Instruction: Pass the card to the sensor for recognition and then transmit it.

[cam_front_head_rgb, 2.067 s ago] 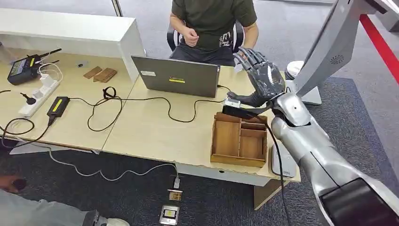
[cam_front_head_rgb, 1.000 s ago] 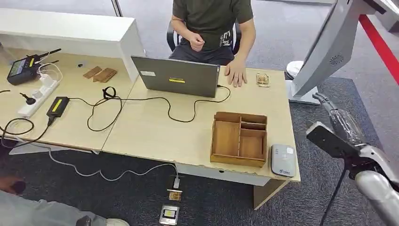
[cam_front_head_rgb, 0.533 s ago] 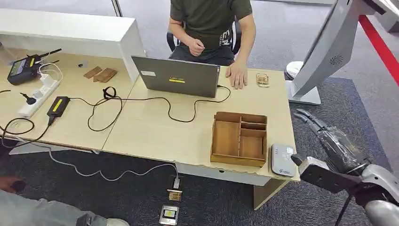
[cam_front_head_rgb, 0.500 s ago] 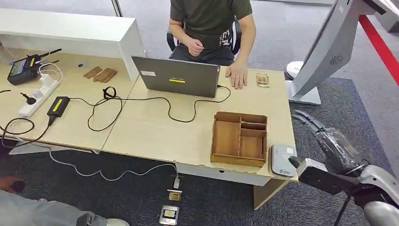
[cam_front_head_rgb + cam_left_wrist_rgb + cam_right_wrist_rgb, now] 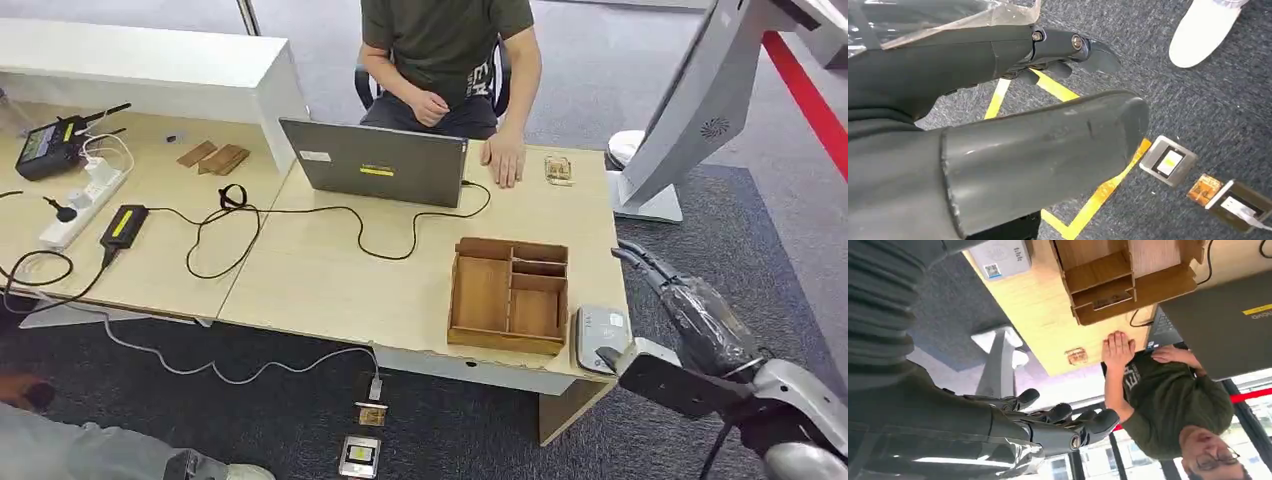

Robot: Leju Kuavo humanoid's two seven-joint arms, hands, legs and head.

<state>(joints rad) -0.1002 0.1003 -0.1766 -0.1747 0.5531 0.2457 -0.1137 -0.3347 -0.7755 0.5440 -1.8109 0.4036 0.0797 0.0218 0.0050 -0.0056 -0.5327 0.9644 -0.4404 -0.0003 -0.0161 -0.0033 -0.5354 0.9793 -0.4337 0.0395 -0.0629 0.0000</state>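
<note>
1. The table [image 5: 330,280] is a flat slab of pale wood grain with a square edge.
2. The wooden box [image 5: 505,341] near its corner is thin brown board, split into open compartments.
3. The right hand [image 5: 690,310] hangs off the table's end beside that corner. It is dark, glossy under clear plastic wrap, fingers straight and apart, holding nothing.
4. The left hand [image 5: 973,55] hangs over grey carpet, fingers likewise spread and empty.
5. The sensor [image 5: 600,338] is a smooth grey-white plastic pad with rounded corners, lying just beside the box.
6. The card [image 5: 559,168], small, tan and apparently patterned, lies flat at the far edge beside the person's hand [image 5: 503,160].
7. The handover looks done, so the next move probably needs only a clear swing of the arm to rest.
</note>
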